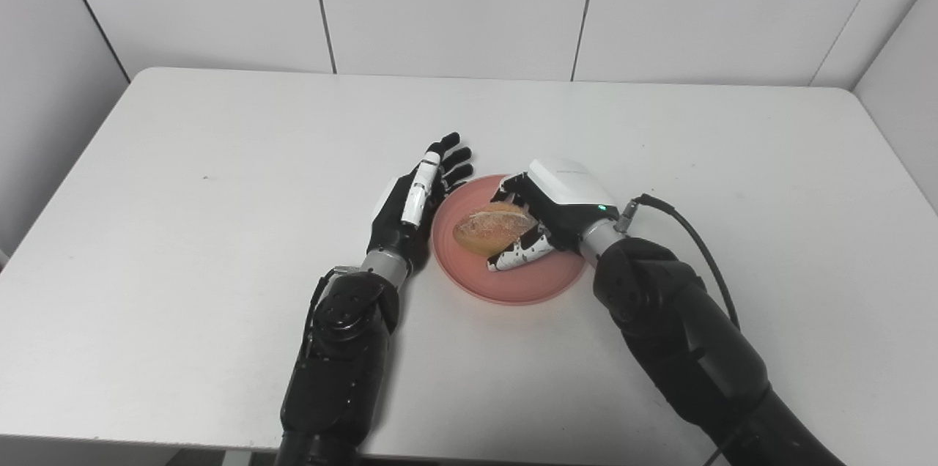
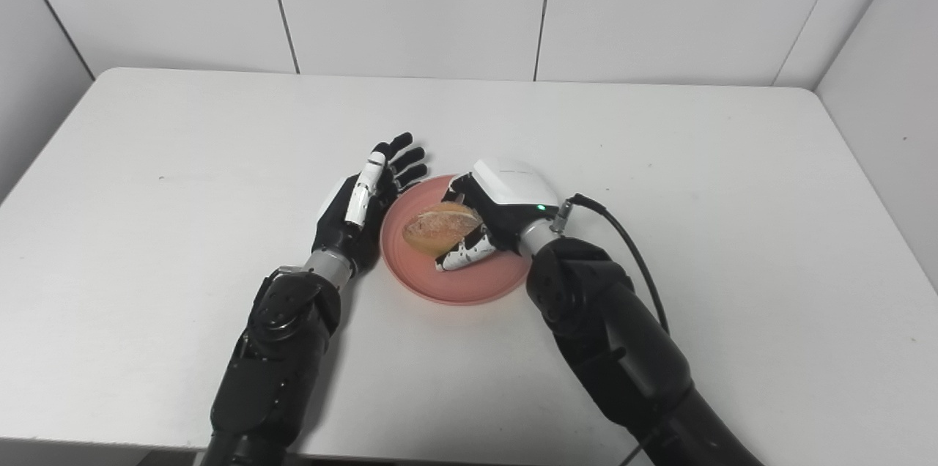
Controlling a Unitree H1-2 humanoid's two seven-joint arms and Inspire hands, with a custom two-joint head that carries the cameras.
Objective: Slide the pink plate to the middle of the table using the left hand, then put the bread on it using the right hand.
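Left hand (image 1: 416, 206): black, with one white-backed finger, standing on edge on the tabletop (image 1: 220, 246), fingers straight and spread, palm turned toward the plate's left rim and just beside it; whether it touches the rim cannot be told from either view. It holds nothing. Judged purpose of this posture: a flat, upright palm suits nudging or steadying a plate from the side, and here it acts as a stop while the other hand works. Pink plate (image 1: 513, 286): round, shallow, lying flat near the middle of the tabletop, between the two hands; by its position the sliding step looks complete. Bread (image 1: 489, 228): small oval roll, golden-brown crust with a pale floury patch, positioned over the plate's left-centre; whether it already rests on the plate or sits slightly above it is not clear. Right hand (image 1: 538, 220): white casing on its back, a green indicator light lit near the wrist, fingers (image 1: 522, 255) curled round the far and near sides of the bread, closed on it from the right. Judged reason: the hold is kept until the roll is settled, so release is the remaining step. Cable: black, looping from the right wrist along the forearm. Writing: faint grey lettering on the white casing, too small to read; no other brand or label visible.
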